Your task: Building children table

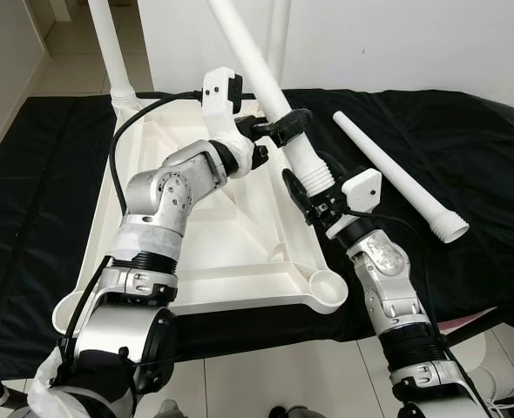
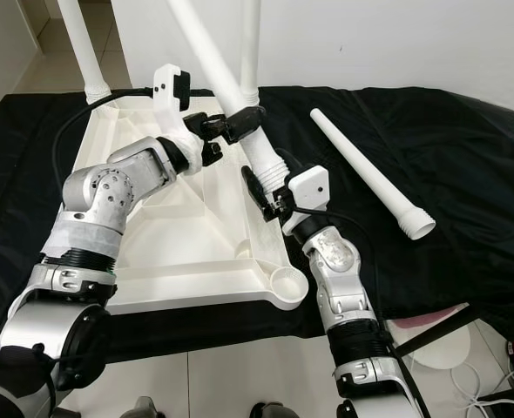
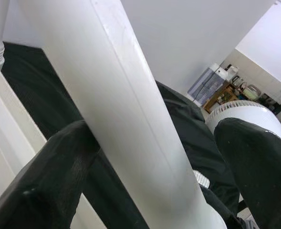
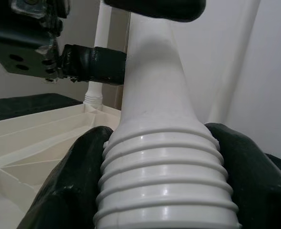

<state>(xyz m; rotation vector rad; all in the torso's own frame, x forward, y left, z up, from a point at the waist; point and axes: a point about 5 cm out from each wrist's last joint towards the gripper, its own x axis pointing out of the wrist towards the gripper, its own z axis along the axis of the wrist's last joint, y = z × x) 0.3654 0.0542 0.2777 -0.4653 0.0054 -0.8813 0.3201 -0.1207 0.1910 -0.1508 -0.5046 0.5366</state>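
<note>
Tabletop of glossy white moulded plastic lay upside down at the centre of the frame on a black cloth, its underside ribbed and a round socket open at its lower-right corner. Two white tapered legs already stood in its far corners, one in the upper left and one at the top centre. A third leg slanted from the top centre down toward the middle, smooth along its shaft and ringed with threads near its thick end. The left gripper reached in from the lower left with its elbow bent, black fingers open around the smooth shaft. The right gripper rose from the lower right, its fingers pressed against both sides of the ribbed threads. A fourth leg lay loose on the cloth at the right, flared end toward the lower right. No readable writing showed.
</note>
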